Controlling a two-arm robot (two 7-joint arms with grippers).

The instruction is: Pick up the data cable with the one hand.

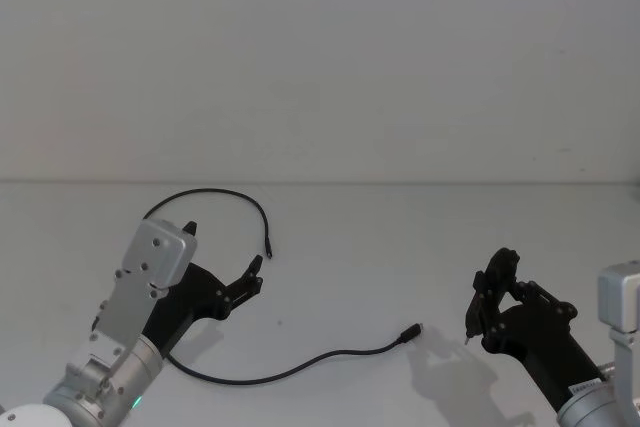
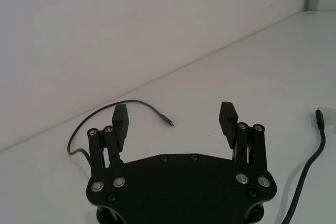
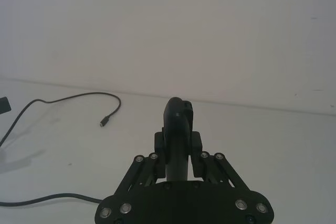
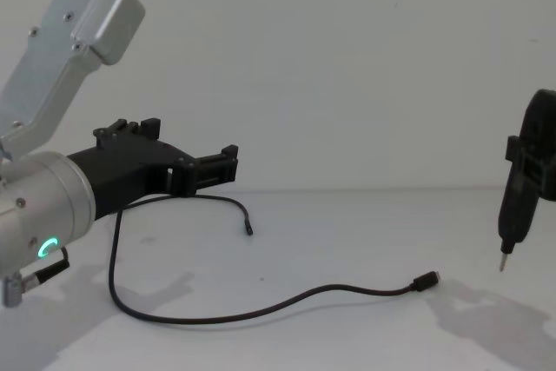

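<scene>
The data cable (image 1: 300,365) is a thin black lead lying in a long curve on the white table. One plug (image 1: 411,332) lies mid-table and the other plug (image 1: 270,250) farther back. My left gripper (image 1: 222,247) hovers open and empty above the cable's left loop, which passes under it. In the left wrist view its fingers (image 2: 121,120) stand wide apart, with the far plug (image 2: 170,123) on the table beyond them. The chest view shows this gripper (image 4: 193,141) well above the cable (image 4: 261,310). My right gripper (image 1: 495,292) is at the right, shut on a black pen-like tool (image 3: 178,124).
The tool's metal tip (image 4: 503,263) points down above the table at the right. A white wall (image 1: 320,67) rises behind the table's far edge (image 1: 400,183). Part of the cable lies between the two arms.
</scene>
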